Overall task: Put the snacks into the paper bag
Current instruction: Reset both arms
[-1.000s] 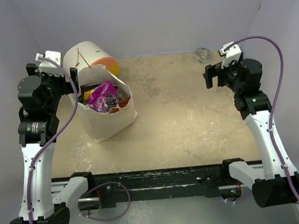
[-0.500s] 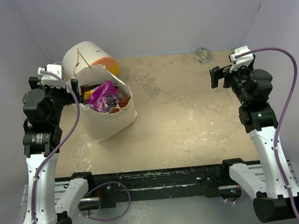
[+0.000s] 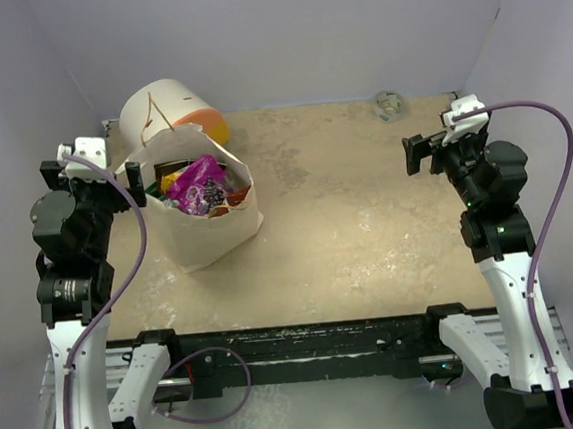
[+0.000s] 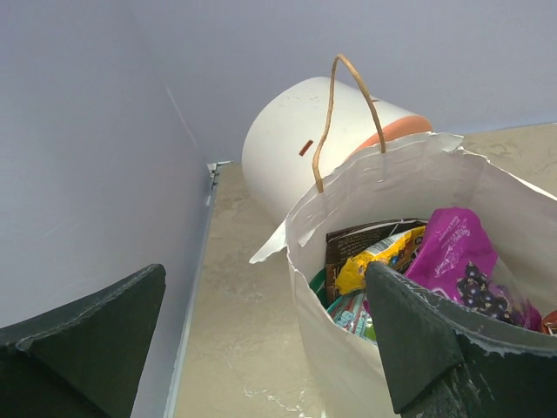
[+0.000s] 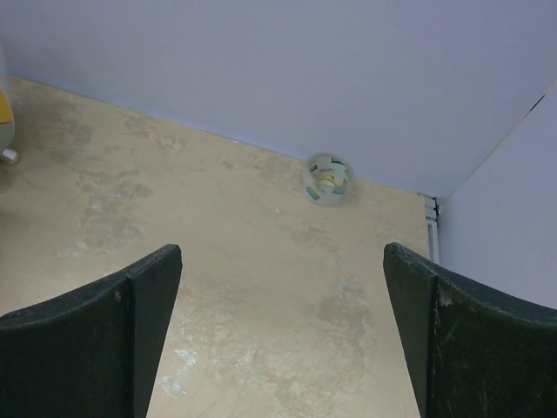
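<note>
Your left pincer is hanging with its dark fingers spread wide, gripping nothing, just beside the left wall of the white paper bag with thin string handles. Shiny snack packets, purple, yellow, brown and teal, are lying piled inside that bag. Your right pincer, equally spread and empty, is hovering well right of the bag. No packet is showing outside the bag, so packing looks finished. The next move probably calls only for parking both arms clear of it.
</note>
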`<state>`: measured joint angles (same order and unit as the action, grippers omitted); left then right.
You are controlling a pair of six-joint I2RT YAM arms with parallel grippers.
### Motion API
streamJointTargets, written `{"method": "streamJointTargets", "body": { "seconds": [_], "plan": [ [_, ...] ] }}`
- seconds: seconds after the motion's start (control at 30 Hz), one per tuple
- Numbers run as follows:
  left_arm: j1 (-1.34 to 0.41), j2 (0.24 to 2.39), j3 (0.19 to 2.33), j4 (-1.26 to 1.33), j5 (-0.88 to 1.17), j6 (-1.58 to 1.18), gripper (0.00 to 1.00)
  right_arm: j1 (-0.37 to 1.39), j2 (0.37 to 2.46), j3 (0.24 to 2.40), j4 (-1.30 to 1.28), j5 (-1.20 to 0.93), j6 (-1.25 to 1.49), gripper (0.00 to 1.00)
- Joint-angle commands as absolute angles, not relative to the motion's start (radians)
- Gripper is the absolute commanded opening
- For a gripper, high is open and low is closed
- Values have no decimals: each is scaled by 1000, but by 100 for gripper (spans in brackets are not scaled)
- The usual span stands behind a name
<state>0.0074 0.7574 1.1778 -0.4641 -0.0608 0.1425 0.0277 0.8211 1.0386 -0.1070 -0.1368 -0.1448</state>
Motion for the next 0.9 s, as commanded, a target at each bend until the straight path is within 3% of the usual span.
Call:
{"method": "streamJointTargets", "body": {
  "seconds": [0.0,0.87],
  "plan": [
    [21,729,1168,-454,-55,139,99,17,814,1051,-70,-194,-158,100],
    [55,696,1141,-469,3,111,99,6,811,1069,-148,-239,-187,100]
  ]
}}
